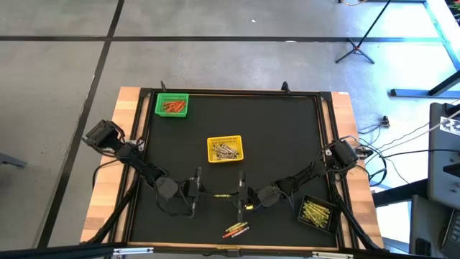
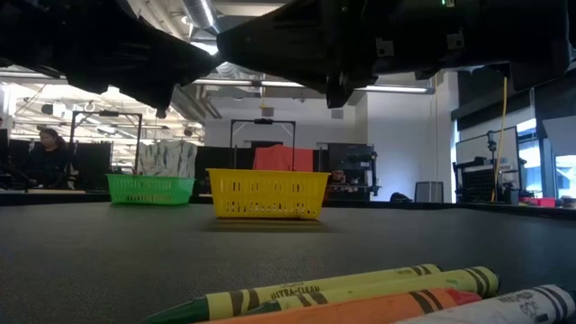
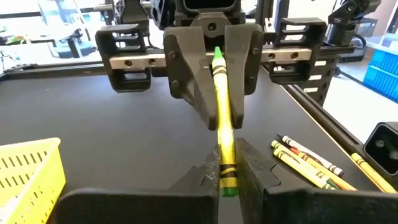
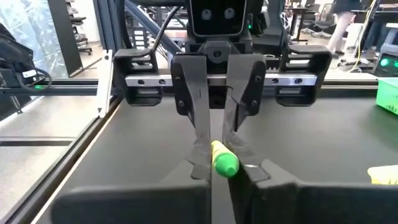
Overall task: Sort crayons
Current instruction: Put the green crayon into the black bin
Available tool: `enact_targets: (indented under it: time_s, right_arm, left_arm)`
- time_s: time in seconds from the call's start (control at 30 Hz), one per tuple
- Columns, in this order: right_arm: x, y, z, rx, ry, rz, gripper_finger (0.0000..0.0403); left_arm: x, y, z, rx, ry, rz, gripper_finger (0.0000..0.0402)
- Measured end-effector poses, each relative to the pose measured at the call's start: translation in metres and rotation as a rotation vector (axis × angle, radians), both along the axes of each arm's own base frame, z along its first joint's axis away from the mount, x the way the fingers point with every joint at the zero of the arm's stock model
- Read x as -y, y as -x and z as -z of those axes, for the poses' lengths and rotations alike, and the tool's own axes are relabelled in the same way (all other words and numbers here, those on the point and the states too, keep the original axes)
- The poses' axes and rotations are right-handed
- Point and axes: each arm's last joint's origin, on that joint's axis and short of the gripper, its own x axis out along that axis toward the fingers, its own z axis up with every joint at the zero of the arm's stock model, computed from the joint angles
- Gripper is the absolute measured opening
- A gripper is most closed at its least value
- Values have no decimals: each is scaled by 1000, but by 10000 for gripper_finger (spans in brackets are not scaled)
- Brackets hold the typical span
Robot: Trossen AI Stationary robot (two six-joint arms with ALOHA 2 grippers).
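Note:
A yellow-green crayon (image 1: 222, 195) hangs level between my two grippers, near the table's front middle. My left gripper (image 1: 201, 193) is shut on its left end, and my right gripper (image 1: 238, 196) is shut on its right end. The left wrist view shows the crayon (image 3: 221, 106) running from my left gripper (image 3: 227, 171) to the right arm's fingers (image 3: 186, 81). The right wrist view shows its green tip (image 4: 225, 164) in my right gripper (image 4: 222, 167). Several loose crayons (image 1: 235, 230) lie flat on the mat by the front edge, and they show close up in the low view (image 2: 360, 295). My left gripper pinches the crayon's banded end (image 3: 227, 177) between its two fingers. The fingers come level from the table's left and lie along the crayon, which is level and clear of the mat. My right gripper pinches the crayon's green-tipped end (image 4: 217, 152) between its two fingers. The fingers come level from the table's right and lie along the crayon, and the tip pokes out behind them.
A green basket (image 1: 172, 105) with orange-red crayons stands at the far left. A yellow basket (image 1: 225, 149) stands mid-table. A black basket (image 1: 317, 214) with yellow-green crayons stands at the near right. A raised frame (image 1: 320, 144) edges the black mat.

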Motion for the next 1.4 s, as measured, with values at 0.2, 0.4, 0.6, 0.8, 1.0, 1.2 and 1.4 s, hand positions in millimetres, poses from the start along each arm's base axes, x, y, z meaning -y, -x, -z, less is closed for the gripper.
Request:
enact_targets:
  time_s: [0.2, 0.4, 0.6, 0.8, 1.0, 1.2, 1.4]
  right_arm:
    - [1, 0, 2, -19, 12, 23, 42]
    - [1, 2, 4, -86, 38, 28, 13]
    - [-1, 17, -17, -200, 31, 90, 33]
    - [0, 46, -46, -371, -31, 90, 22]
    - [9, 88, -76, -583, -160, 71, 23]
    - [19, 129, -106, -779, -464, 29, 27]
    - [15, 167, -117, -1053, -830, 109, 22]
  left_arm:
    - [0, 0, 1, -11, 11, 0, 23]
    - [1, 2, 4, -43, -8, 16, 68]
    - [4, 7, -3, -42, -101, 44, 93]
    - [6, 9, -2, -50, -131, 40, 94]
    - [6, 9, -2, -53, -132, 40, 94]
    - [6, 9, -2, -55, -130, 39, 94]
    - [6, 9, -1, -65, -134, 38, 94]
